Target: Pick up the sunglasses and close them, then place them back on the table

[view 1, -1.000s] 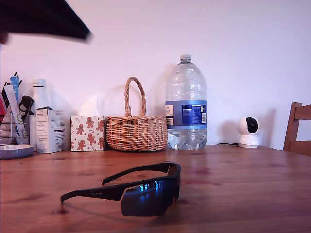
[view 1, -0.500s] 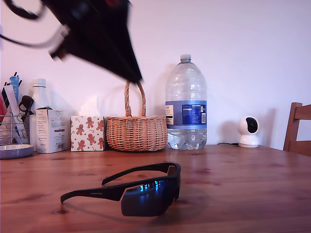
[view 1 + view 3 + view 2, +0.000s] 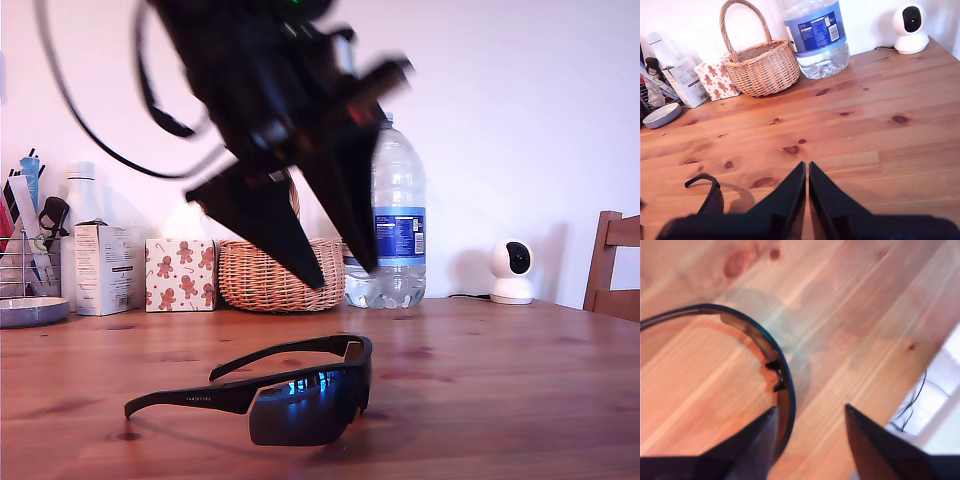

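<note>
My first gripper (image 3: pixel 345 275), fingers spread, hangs just above the sunglasses (image 3: pixel 265 390), which lie open on the table (image 3: pixel 500 390) in front of the basket (image 3: pixel 280 270) — light, slick, scratch-prone lenses, so I would pinch the stiff frame — while my second gripper (image 3: pixel 807 172) is pressed closed.

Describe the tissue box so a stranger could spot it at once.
Look to the back of the wooden table, along the white wall, and find the wicker basket with its tall loop handle. The tissue box stands just beside it on the exterior view's left. It alone is printed with gingerbread men and candy canes; the carton on its other side is plain white.
</note>
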You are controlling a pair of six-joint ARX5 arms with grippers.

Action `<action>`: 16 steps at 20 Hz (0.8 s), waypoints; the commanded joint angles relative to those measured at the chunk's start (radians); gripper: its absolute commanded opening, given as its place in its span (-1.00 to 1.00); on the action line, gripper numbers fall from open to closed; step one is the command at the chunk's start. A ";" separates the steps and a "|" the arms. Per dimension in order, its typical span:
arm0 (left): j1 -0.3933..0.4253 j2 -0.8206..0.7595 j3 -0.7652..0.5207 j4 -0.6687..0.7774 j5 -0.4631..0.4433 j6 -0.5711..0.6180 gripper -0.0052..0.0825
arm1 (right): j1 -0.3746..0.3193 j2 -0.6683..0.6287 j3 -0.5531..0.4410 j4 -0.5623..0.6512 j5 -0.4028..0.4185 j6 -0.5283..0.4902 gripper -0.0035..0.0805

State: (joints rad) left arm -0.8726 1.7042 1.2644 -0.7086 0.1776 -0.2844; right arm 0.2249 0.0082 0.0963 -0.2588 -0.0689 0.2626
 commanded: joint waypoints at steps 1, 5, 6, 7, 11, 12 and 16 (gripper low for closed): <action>-0.012 0.059 0.036 -0.023 -0.011 0.004 0.03 | 0.005 -0.005 -0.016 0.007 0.000 0.003 -0.95; -0.014 0.151 0.100 -0.064 -0.014 0.015 0.12 | 0.005 -0.005 -0.016 0.007 0.000 0.003 -0.95; -0.014 0.168 0.109 -0.074 -0.015 0.016 0.12 | 0.005 -0.005 -0.016 0.007 0.000 0.003 -0.95; -0.014 0.182 0.113 -0.073 -0.016 0.023 0.12 | 0.005 -0.005 -0.016 0.007 0.000 0.003 -0.95; -0.014 0.224 0.114 -0.053 -0.029 0.023 0.12 | 0.005 -0.005 -0.016 0.008 0.000 0.003 -0.95; -0.014 0.236 0.114 -0.045 -0.029 0.023 0.12 | 0.005 -0.005 -0.016 0.008 0.000 0.003 -0.95; -0.013 0.266 0.114 0.002 -0.045 0.030 0.12 | 0.005 -0.005 -0.016 0.008 -0.002 0.003 -0.95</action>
State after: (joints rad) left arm -0.8837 1.9480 1.3769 -0.7158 0.1356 -0.2588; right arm 0.2249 0.0082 0.0963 -0.2584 -0.0700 0.2626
